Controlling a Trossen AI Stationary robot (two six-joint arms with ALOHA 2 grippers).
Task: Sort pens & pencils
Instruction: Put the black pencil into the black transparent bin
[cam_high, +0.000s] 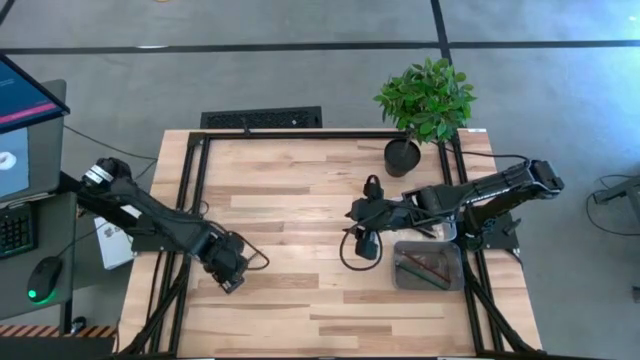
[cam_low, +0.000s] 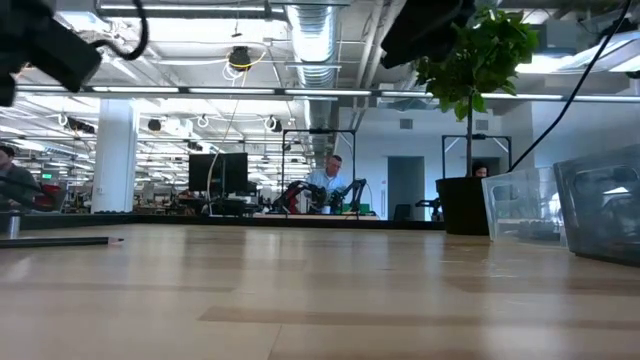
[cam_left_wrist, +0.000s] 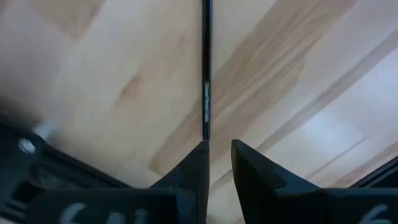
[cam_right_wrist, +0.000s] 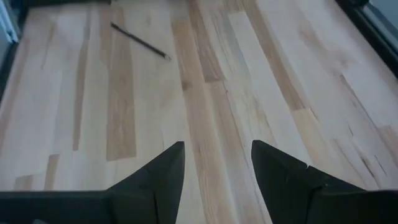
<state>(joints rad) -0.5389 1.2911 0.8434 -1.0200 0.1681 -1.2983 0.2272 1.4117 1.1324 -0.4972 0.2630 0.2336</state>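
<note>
One dark pencil (cam_low: 60, 241) lies flat on the wooden table near its left side. It also shows in the left wrist view (cam_left_wrist: 205, 68) and far off in the right wrist view (cam_right_wrist: 140, 40). My left gripper (cam_left_wrist: 219, 155) hangs above the pencil's near end, clear of it, its fingers a narrow gap apart; the high view shows it at the table's near left (cam_high: 232, 270). My right gripper (cam_high: 365, 243) is open and empty over the table's middle (cam_right_wrist: 217, 165). A reddish-brown stick and a green one lie in a clear tray (cam_high: 452, 280).
A potted plant (cam_high: 425, 100) stands at the far right of the table. Clear containers (cam_low: 590, 215) show at the right in the low view. A black frame (cam_high: 195, 180) runs along the table's edges. Bare wood (cam_high: 290, 190) lies between the arms.
</note>
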